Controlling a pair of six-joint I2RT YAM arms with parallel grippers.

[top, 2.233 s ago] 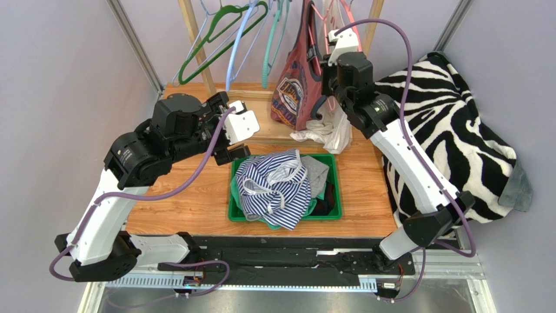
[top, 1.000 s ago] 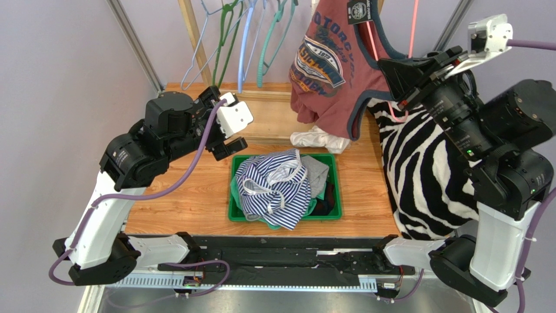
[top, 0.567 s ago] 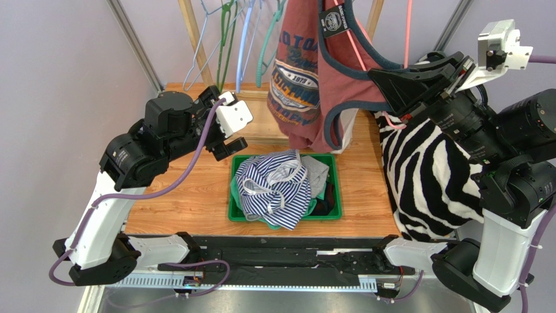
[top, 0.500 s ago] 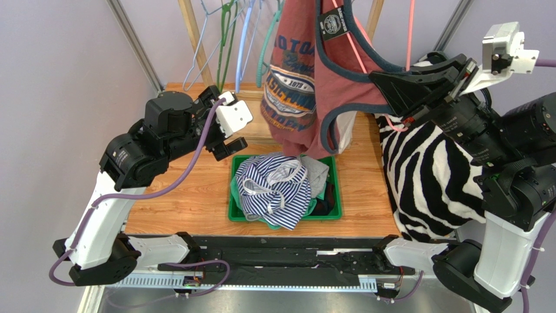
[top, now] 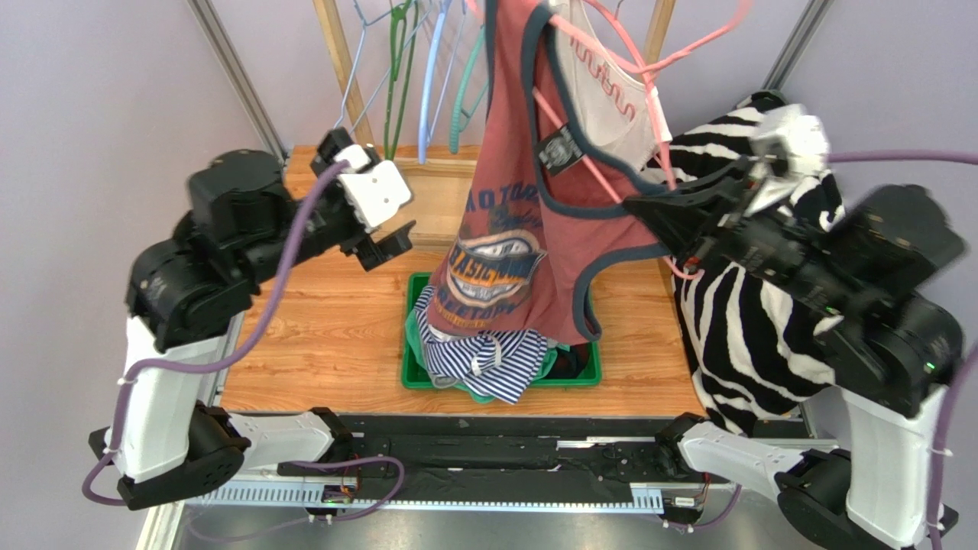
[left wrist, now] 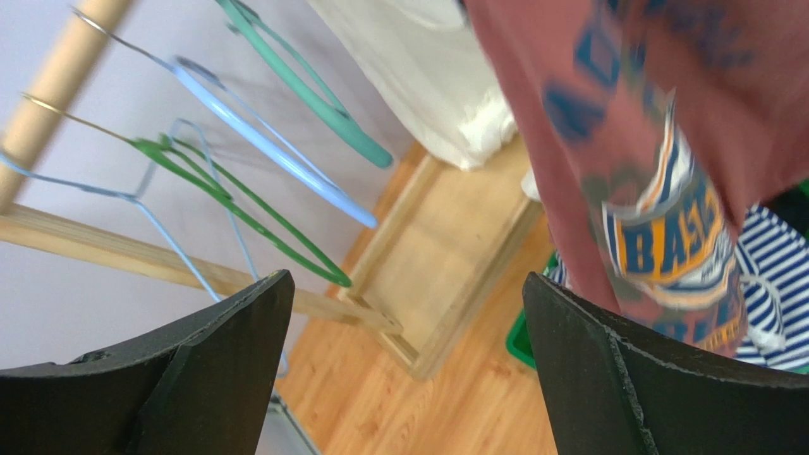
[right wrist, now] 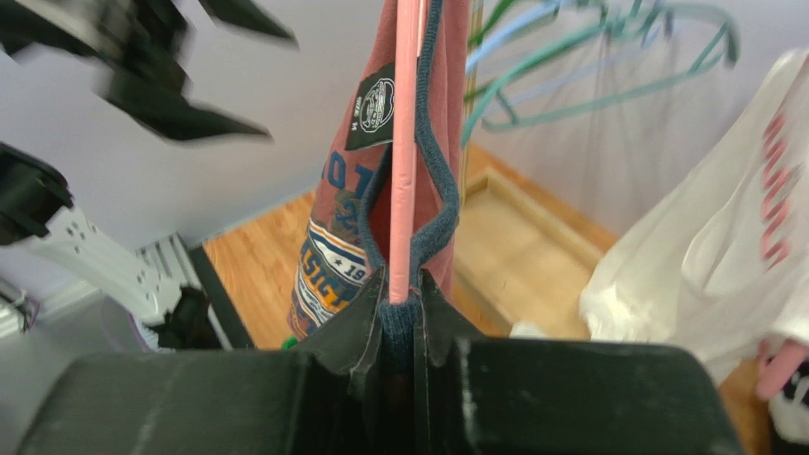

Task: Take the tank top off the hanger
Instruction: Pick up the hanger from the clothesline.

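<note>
Top external view: the right gripper (top: 645, 213) was up high over the table (top: 310, 344), clamped tight on the pink hanger (top: 657, 115). The maroon tank top (top: 517, 252) hung from that hanger. Its hem dangled over the green bin (top: 410, 344) and hid part of the striped garment (top: 488, 355) heaped inside. Off to the left, the left gripper (top: 379, 189) was raised near the tank top without touching it, jaws spread wide with nothing between them. A zebra blanket (top: 746, 332) lay behind the right arm, and empty hangers (top: 402, 69) dangled at the back.

Left wrist view: the two fingers (left wrist: 209, 379) sat far apart in the bottom corners, released and empty. The tank top (left wrist: 655, 190) filled the upper right, blurred, with its printed graphic showing. A white garment (left wrist: 427, 66) hung behind it, and green, blue and teal hangers fanned out to the left.

Right wrist view: the jaws were pinched hard on the hanger's pink bar (right wrist: 405, 142), with the tank top's navy trim caught in the same pinch. The tank top (right wrist: 347, 227) draped along the bar beyond the jaws, and the white garment sat off to the right.
</note>
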